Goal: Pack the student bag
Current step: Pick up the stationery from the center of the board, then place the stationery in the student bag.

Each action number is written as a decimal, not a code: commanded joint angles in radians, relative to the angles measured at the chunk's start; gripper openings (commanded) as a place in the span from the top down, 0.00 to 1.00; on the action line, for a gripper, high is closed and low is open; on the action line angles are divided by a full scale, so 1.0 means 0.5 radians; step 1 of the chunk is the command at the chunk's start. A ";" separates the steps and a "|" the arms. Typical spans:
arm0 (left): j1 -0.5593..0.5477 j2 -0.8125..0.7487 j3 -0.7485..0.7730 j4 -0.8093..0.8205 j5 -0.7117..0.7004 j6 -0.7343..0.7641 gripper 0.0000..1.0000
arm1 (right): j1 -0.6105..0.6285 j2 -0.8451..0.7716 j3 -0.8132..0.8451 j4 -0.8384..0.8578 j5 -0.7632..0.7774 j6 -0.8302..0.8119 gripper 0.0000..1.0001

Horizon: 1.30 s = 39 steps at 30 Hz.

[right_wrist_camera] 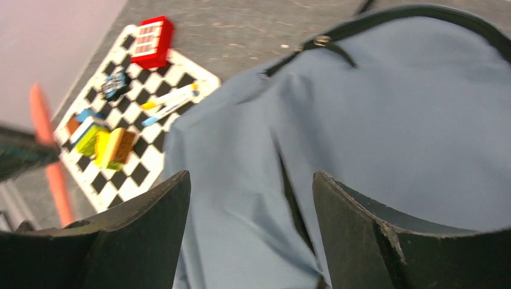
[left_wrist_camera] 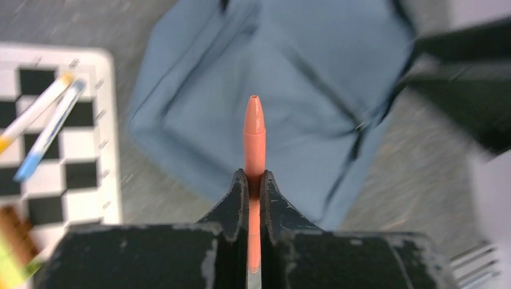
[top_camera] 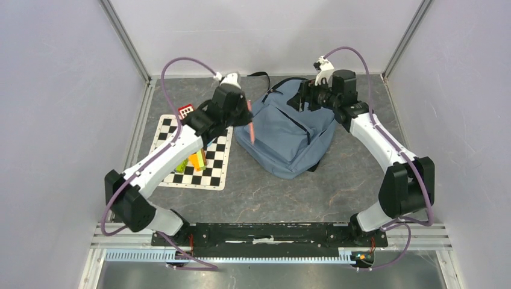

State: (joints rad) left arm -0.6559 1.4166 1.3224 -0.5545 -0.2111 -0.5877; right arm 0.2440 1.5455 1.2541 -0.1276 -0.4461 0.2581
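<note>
The student bag [top_camera: 289, 133] is a blue-grey backpack lying flat on the table's far middle, its dark zippers shut as far as I can see. It also shows in the left wrist view [left_wrist_camera: 283, 72] and the right wrist view [right_wrist_camera: 391, 120]. My left gripper [left_wrist_camera: 253, 176] is shut on an orange-pink pen [left_wrist_camera: 253, 129], held above the bag's left edge with its tip toward the bag; the pen also shows in the top view [top_camera: 250, 124]. My right gripper [right_wrist_camera: 250, 177] is open and empty, just over the bag's far top end [top_camera: 304, 96].
A checkered mat [top_camera: 217, 168] lies left of the bag. On it are a red keypad-like item [top_camera: 185, 111], two pens [left_wrist_camera: 42, 120] and coloured blocks [top_camera: 196, 159]. Walls close in on the left, back and right.
</note>
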 commanded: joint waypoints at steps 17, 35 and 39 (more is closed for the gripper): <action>0.083 0.181 0.171 0.722 0.556 -0.704 0.98 | 0.432 -0.139 -0.055 0.359 -0.231 0.096 0.38; 0.085 0.161 0.155 0.806 0.664 -0.620 0.55 | 0.446 -0.107 0.056 0.060 0.209 -0.079 1.00; 0.085 0.174 0.192 0.698 0.605 -0.449 0.11 | 0.363 -0.083 0.062 0.057 0.258 -0.120 1.00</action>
State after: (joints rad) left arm -0.6144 1.5238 1.3838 -0.2066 0.0891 -0.8936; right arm 0.4633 1.4933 1.2373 -0.0883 -0.3950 0.2398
